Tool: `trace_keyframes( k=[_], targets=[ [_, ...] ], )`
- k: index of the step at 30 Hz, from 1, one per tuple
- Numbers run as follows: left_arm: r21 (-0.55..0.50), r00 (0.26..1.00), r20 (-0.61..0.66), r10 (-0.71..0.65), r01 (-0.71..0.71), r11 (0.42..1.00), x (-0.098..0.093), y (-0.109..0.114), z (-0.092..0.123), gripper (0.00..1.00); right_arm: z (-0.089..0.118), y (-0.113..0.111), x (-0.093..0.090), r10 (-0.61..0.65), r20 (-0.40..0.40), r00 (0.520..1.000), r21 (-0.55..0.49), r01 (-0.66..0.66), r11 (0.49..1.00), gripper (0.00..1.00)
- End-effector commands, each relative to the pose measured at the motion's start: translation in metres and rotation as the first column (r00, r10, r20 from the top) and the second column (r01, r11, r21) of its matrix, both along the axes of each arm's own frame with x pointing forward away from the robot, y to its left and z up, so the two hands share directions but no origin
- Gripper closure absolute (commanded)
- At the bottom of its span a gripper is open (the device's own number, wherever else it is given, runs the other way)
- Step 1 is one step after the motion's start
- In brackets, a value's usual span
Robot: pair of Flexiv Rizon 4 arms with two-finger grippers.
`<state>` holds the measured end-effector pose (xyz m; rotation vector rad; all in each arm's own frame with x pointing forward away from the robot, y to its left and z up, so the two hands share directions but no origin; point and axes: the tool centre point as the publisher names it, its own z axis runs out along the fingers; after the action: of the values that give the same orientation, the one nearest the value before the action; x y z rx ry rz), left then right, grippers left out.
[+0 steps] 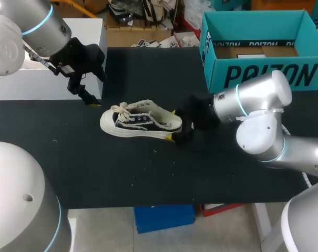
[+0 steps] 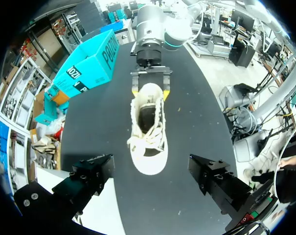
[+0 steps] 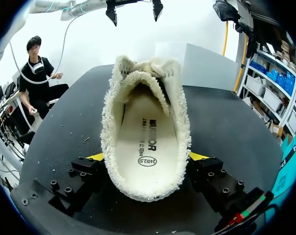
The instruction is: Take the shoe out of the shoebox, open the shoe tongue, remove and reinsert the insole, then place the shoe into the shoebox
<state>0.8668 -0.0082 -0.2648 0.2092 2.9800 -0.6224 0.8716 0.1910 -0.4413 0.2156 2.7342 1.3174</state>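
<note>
A cream and black low shoe (image 1: 140, 122) lies upright on the black table (image 1: 148, 173), toe toward my left arm. Its heel sits between the fingers of my right gripper (image 1: 172, 125), one yellow tip close on each side, jaws still wide; I cannot see a firm squeeze. The right wrist view looks down into the shoe (image 3: 145, 137), where the cream insole (image 3: 147, 147) lies flat, between my right gripper (image 3: 148, 159). My left gripper (image 1: 90, 100) hangs open and empty beyond the toe. Its wrist view shows the shoe (image 2: 148, 132) ahead of the left gripper (image 2: 152, 191), and the right gripper (image 2: 149, 90) at the heel.
The open teal shoebox (image 1: 253, 63) stands at the back right, behind my right arm, also seen as the shoebox (image 2: 89, 63) beside the shoe. A white box (image 1: 43, 58) stands at the back left, under my left arm. Bare table lies in front of the shoe.
</note>
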Motion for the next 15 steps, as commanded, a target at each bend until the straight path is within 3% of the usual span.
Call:
trace_keyframes(
  k=[1, 9, 11, 13, 15],
  targets=[
    [0.093, 1.0, -0.008, 0.028, -0.028, 0.995, -0.008, -0.013, 0.002, 0.0, -0.002, 0.002, 0.001, -0.001, -0.002, 1.0, -0.004, 0.001, 1.0, 1.0],
    [0.246, 0.96, -0.084, 0.268, -0.241, 0.939, -0.026, -0.042, 0.003, 0.0, -0.002, 0.002, 0.001, -0.001, -0.002, 1.0, -0.004, 0.001, 1.0, 1.0],
    [0.304, 0.917, -0.094, 0.388, -0.345, 0.888, -0.03, -0.049, 0.002, 0.0, -0.002, 0.002, 0.001, -0.001, -0.002, 1.0, -0.004, 0.001, 1.0, 1.0],
    [0.29, 0.884, -0.114, 0.453, -0.407, 0.866, -0.031, -0.051, 0.002, 0.0, -0.002, 0.002, 0.001, -0.001, -0.002, 1.0, -0.004, 0.001, 1.0, 1.0],
    [0.283, 0.866, -0.057, 0.497, -0.463, 0.84, -0.032, -0.056, 0.003, 0.0, -0.002, 0.002, 0.001, -0.001, -0.002, 1.0, -0.004, 0.001, 1.0, 1.0]
  ],
)
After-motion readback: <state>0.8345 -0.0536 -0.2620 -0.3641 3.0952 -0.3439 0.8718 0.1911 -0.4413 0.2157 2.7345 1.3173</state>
